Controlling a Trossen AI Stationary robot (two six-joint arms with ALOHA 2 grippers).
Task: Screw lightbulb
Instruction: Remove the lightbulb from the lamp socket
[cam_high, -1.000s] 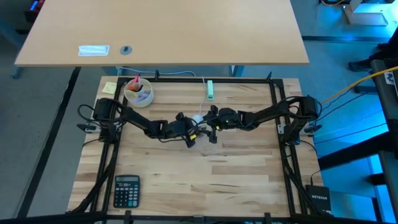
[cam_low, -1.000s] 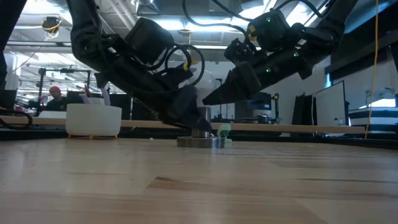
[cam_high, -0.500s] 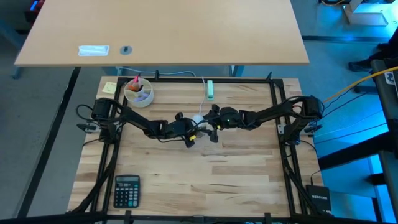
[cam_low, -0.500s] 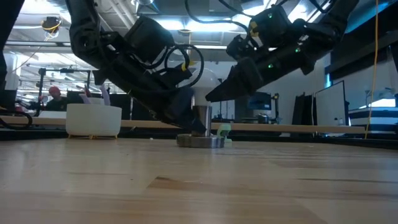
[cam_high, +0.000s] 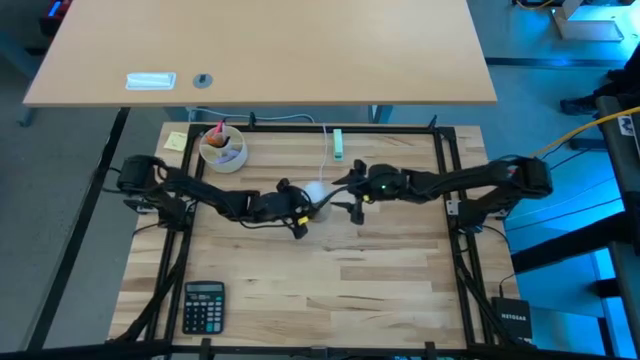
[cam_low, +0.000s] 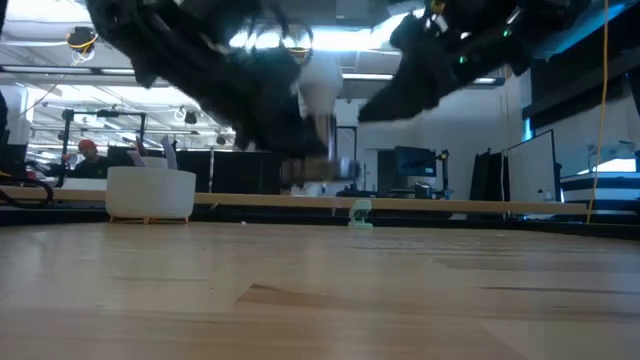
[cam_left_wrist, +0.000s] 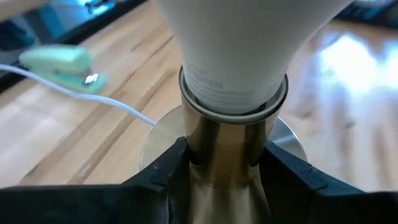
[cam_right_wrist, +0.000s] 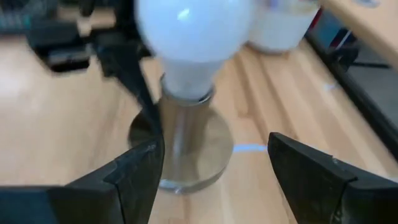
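The white frosted lightbulb (cam_low: 320, 82) stands with its base in the stem of the round grey metal socket (cam_low: 320, 170). The socket is off the table, near the table's middle, a little toward its far edge (cam_high: 316, 192). My left gripper (cam_left_wrist: 224, 163) is shut on the socket. My right gripper (cam_right_wrist: 214, 180) is open beside the bulb (cam_right_wrist: 193, 31), toward the table's right, and touches nothing. A thin white cord (cam_left_wrist: 112, 102) runs from the socket past a pale green stapler to the table's far edge. My left gripper pinches the socket's upright metal stem (cam_left_wrist: 227, 155) between its two fingers, just under the bulb's collar and above the disc base. The fingers come slanting from the table's left. The socket is lifted clear of the table, upright, with the bulb on top.
A white bowl (cam_high: 222, 150) with pink and orange contents stands at the far left. The green stapler (cam_high: 338, 145) lies near the far edge. A calculator (cam_high: 203, 306) lies at the near left. Bare wood lies toward the near edge.
My left gripper has gone up with the socket and bulb, which stood on the table and now hang clear of it, still upright. My right gripper has also risen and drawn a little toward the table's right.
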